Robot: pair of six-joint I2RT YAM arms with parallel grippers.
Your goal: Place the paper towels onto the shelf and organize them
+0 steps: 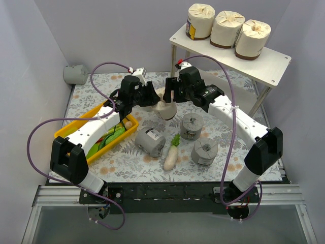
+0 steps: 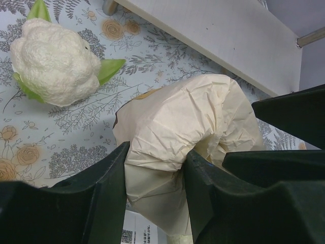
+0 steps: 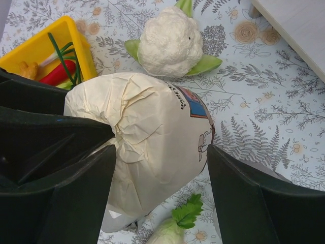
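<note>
Your left fingers point(image 2: 101, 203) pinch the cream roll point(image 1: 166, 109) tight. Your right fingers point(image 3: 76, 213) straddle it wide, and I cannot tell whether they grip. The roll is mid-table over the floral cloth point(image 1: 127, 162), left of the shelf point(image 1: 269, 63), within plain walls point(image 1: 101, 30).

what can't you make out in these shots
- shelf: lower tier mostly hidden under its top board, top view
- label on the cream roll: too small and curving away, right wrist view
- yellow tray: contents mostly covered by the left arm, top view
- right gripper: whether it clamps the roll, wrapper hides contact
</note>
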